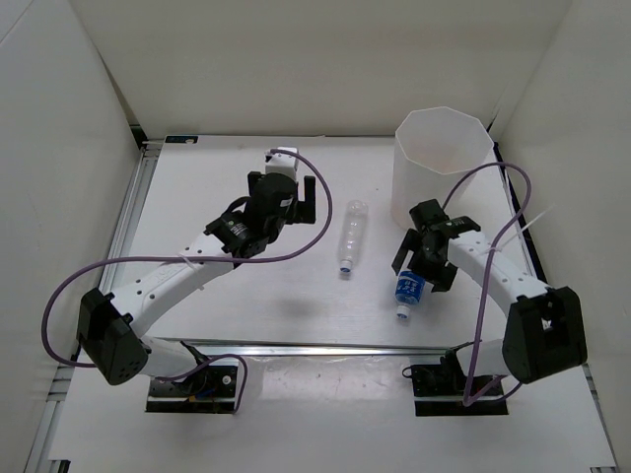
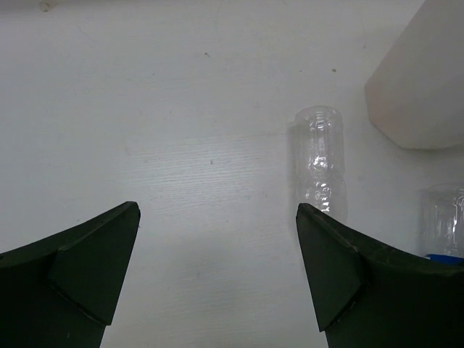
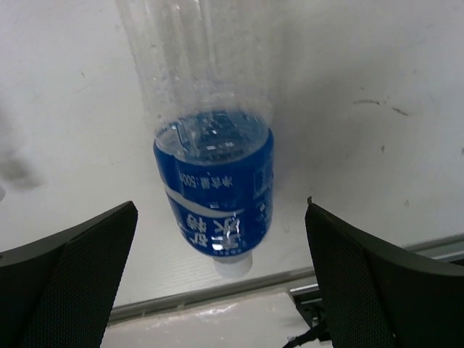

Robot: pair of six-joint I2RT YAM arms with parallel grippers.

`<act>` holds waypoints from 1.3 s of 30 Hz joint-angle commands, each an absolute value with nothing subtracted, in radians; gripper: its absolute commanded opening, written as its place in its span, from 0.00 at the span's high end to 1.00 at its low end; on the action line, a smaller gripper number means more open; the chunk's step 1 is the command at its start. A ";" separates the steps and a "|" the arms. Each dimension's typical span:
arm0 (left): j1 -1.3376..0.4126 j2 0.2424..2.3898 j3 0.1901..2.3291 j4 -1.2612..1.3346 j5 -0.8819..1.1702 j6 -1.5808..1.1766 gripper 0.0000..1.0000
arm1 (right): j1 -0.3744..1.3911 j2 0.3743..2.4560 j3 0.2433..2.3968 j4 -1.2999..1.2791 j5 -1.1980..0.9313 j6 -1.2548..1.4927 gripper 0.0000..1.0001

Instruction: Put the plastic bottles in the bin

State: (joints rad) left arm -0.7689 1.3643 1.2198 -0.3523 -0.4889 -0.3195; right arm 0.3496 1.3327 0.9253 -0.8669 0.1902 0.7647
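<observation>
While lying flat, the blue-labelled clear plastic bottle (image 1: 409,288) is pointing its cap nearward | right tool (image 1: 424,268) and left tool (image 2: 217,208) are gaping wide.

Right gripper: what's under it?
The blue-label bottle lies on the table below the open right gripper, fingers clear of it. From above, the gripper covers its clear body; only the label end and cap show.
</observation>
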 commanded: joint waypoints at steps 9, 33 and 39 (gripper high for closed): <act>-0.781 1.374 1.255 -0.471 -0.491 -0.333 0.00 | 0.388 1.379 0.813 -0.739 0.230 0.773 0.32; -0.781 1.565 1.344 -0.489 -0.491 -0.379 0.00 | 0.269 1.550 2.202 -0.896 0.540 0.466 0.81; -0.750 1.623 1.428 -0.489 -0.307 -0.354 0.00 | 0.120 1.750 2.273 -0.838 0.379 0.498 0.66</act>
State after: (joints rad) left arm -0.7609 1.6218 1.3663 -0.4953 -0.4057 -0.3660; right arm 0.1688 1.7023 2.2570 -0.8833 0.4572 0.5323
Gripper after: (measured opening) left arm 0.998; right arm 0.650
